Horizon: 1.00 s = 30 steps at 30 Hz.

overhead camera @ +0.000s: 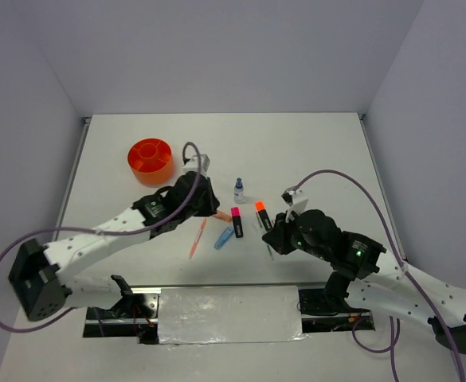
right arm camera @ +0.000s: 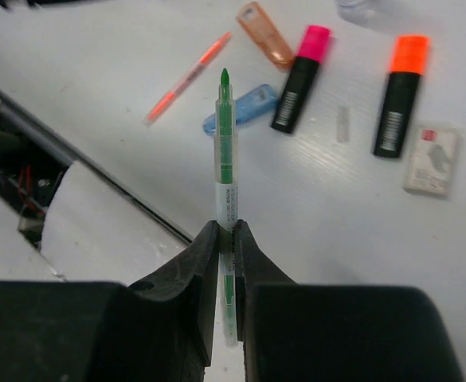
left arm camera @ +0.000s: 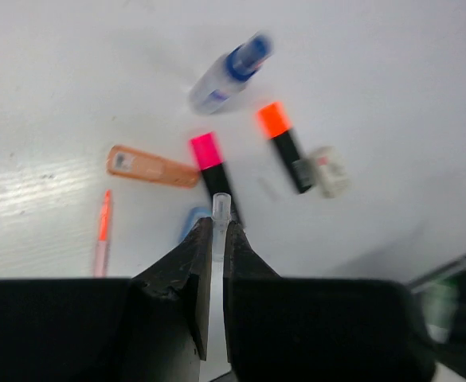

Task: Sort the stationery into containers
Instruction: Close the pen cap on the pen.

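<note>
The orange cup [overhead camera: 150,156] sits at the table's [overhead camera: 312,151] far left. The right pincer [right arm camera: 226,231] is clamped on a green pen [right arm camera: 225,159]. The left pincer [left arm camera: 220,229] is nearly closed, pinching a clear tube [left arm camera: 221,208] over the pink highlighter [left arm camera: 211,163].

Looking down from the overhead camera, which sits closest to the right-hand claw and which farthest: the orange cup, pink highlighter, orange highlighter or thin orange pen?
From the right gripper, nearest first:
1. Orange highlighter, just beyond its tip.
2. Pink highlighter, next over to the left.
3. Thin orange pen, further left still.
4. Orange cup, far left and toward the back.
</note>
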### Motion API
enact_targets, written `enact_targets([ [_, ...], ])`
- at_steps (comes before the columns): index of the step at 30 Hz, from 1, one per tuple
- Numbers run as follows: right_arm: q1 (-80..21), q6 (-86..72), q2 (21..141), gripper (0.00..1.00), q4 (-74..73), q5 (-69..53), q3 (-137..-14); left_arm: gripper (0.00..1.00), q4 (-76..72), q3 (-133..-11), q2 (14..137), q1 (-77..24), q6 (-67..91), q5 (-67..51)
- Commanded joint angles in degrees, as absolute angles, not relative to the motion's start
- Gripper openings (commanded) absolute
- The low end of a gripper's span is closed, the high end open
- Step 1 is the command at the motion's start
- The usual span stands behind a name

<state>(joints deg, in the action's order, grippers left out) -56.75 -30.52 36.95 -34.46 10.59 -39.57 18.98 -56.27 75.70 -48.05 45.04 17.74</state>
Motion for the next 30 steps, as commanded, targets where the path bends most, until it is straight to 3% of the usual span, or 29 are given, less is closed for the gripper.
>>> enact_targets([
  [1,-57.39,-28.57,39.11,0.0,-20.68,1.34,-35.79,0.0,9.96,-53.8,65.52,-47.9,44.12,14.68],
  [6,-57.74,-30.32,40.52,0.0,-4.68,-4.65,-31.12,0.0,3.96,-50.98,56.35,-47.9,44.12,10.29],
  [13,-61.6,-34.01,41.48,0.0,11.85,-3.17,-26.72,0.0,-1.84,-48.87,50.1,-47.9,45.09,4.75],
  [30,-64.95,-31.2,41.75,0.0,15.38,5.19,-29.36,0.0,-9.93,-44.21,47.2,-47.9,45.44,-0.97],
])
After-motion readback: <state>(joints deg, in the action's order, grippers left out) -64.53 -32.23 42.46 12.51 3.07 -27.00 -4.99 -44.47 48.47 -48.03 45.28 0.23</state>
